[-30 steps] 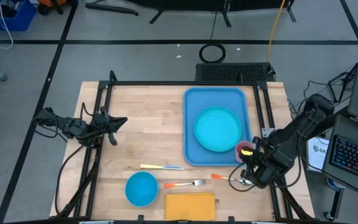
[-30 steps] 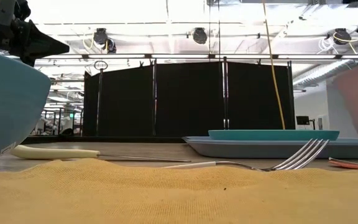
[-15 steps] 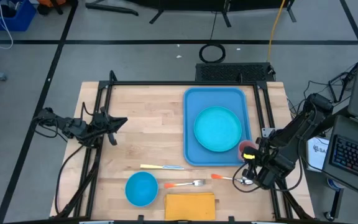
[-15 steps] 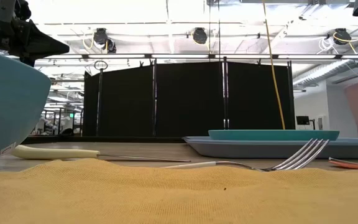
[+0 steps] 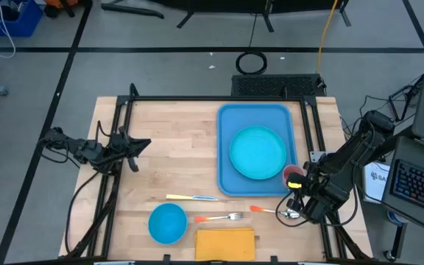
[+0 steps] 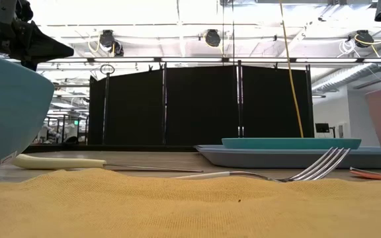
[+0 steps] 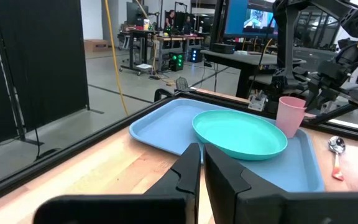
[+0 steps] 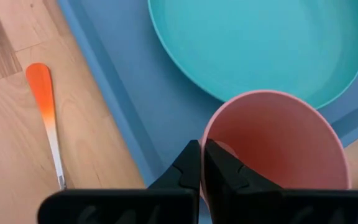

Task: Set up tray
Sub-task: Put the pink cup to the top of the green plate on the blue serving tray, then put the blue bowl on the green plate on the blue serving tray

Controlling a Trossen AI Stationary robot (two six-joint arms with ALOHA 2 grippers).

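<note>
The wooden table (image 5: 168, 140) fills the middle of the high view; on its right half, toward the upper right of the frame, lies the blue tray (image 5: 230, 118), flat on the wood, with the round turquoise plate (image 5: 258, 152) resting inside it; in the left wrist view the tray (image 7: 160, 121) and plate (image 7: 238, 132) show the same way, plate within the rim. At the bottom centre of the high view sits the yellow-orange napkin (image 5: 225, 244); to its left, the blue bowl (image 5: 167, 223), which looms at the left edge of the low view (image 6: 8, 112). The left gripper (image 5: 144, 145) hangs over the left side of the table, well apart from the tray, its fingers (image 7: 188, 171) pressed nearly together with only a slit between them and nothing held. The right gripper (image 5: 294, 179) is at the tray's lower right corner, its fingers (image 8: 188, 168) pinching the rim of the pink cup (image 8: 272, 143), one fingertip inside the cup and one outside; the cup (image 5: 292, 175) stands upright over that corner of the tray. Along the lower part of the high view lie the knife (image 5: 191, 197), the fork (image 5: 219, 217) with its orange handle, and the spoon (image 5: 273, 212), all on bare wood below the tray.
</note>
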